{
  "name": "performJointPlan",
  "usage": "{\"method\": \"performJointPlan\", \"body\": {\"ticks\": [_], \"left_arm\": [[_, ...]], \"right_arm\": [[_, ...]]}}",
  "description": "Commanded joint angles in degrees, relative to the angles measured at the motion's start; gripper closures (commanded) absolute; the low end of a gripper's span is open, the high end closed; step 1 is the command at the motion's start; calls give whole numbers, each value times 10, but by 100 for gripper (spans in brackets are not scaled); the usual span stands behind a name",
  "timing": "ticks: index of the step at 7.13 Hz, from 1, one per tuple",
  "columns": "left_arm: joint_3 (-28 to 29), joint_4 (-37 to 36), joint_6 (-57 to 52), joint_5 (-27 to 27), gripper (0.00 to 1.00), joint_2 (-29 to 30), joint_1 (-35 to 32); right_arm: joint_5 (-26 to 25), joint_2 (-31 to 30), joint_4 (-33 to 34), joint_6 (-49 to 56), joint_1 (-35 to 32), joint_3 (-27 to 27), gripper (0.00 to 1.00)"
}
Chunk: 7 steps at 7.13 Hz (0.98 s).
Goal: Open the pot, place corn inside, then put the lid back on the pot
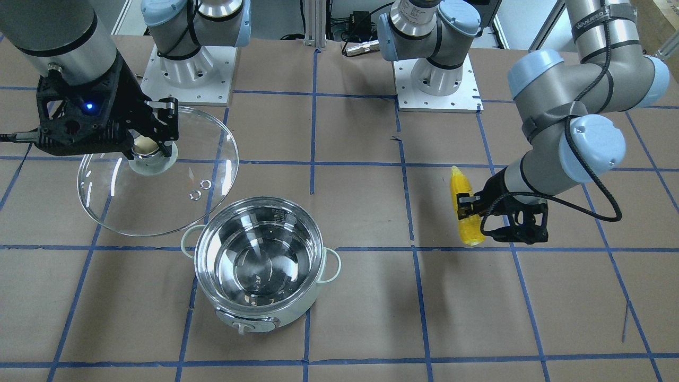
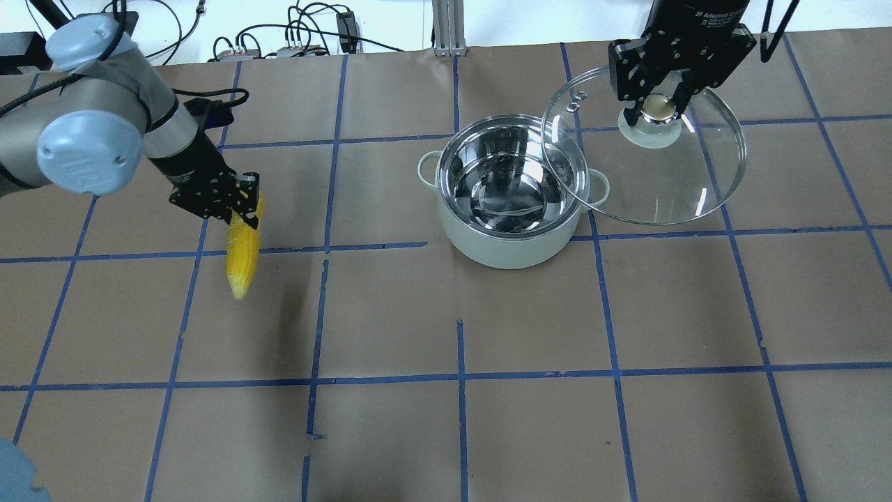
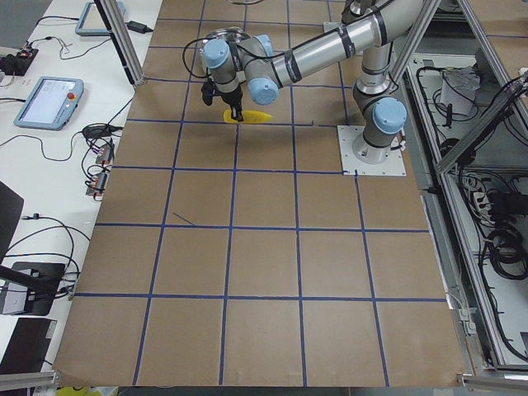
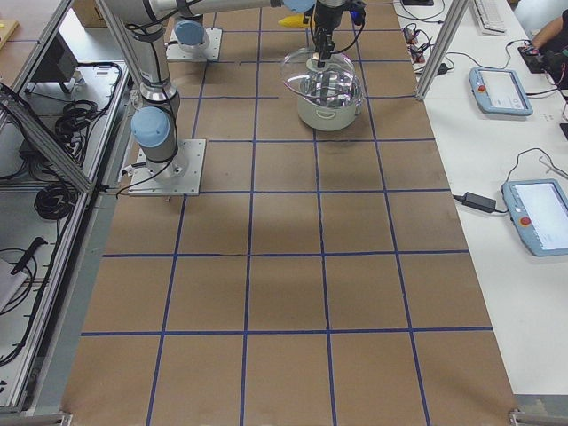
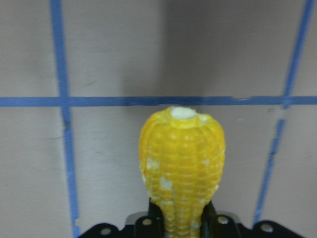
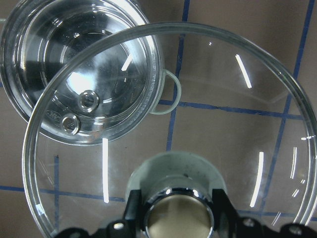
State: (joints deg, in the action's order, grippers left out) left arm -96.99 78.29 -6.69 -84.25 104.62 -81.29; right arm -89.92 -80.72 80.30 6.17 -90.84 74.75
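The pale mint pot [image 2: 512, 202] stands open mid-table, its steel inside empty; it also shows in the front view [image 1: 260, 262]. My right gripper [image 2: 658, 104] is shut on the knob of the clear glass lid [image 2: 662, 181] and holds it in the air, beside the pot toward my right [image 1: 159, 170], its edge overlapping the pot's rim [image 6: 163, 99]. My left gripper [image 2: 240, 206] is shut on the yellow corn [image 2: 244, 251] and holds it above the table, far to the pot's left [image 1: 464, 209]. The left wrist view shows the corn [image 5: 182, 163] lengthwise between the fingers.
The brown table [image 2: 446, 418] is marked with blue tape lines. Both arm bases [image 1: 185, 69] stand at the robot's edge. Cables and connectors [image 2: 293, 38] lie beyond the far edge. Tablets [image 4: 501, 89] sit on the side bench.
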Motion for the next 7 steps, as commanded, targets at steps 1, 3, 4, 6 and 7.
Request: {"method": "performJointPlan", "body": {"ticks": [1, 3, 4, 6, 7], "left_arm": [[63, 4, 134, 48, 84, 10, -94], [142, -2, 219, 66, 84, 50, -162], [180, -4, 249, 66, 84, 77, -191], [247, -36, 313, 65, 84, 141, -250], [276, -45, 320, 59, 84, 174, -273]], "right_arm": [[-3, 3, 6, 2, 0, 2, 88], [-28, -3, 6, 13, 24, 32, 88], [-27, -7, 7, 30, 40, 39, 88], [-25, -6, 7, 31, 50, 47, 89], [-25, -8, 20, 31, 50, 57, 88]]}}
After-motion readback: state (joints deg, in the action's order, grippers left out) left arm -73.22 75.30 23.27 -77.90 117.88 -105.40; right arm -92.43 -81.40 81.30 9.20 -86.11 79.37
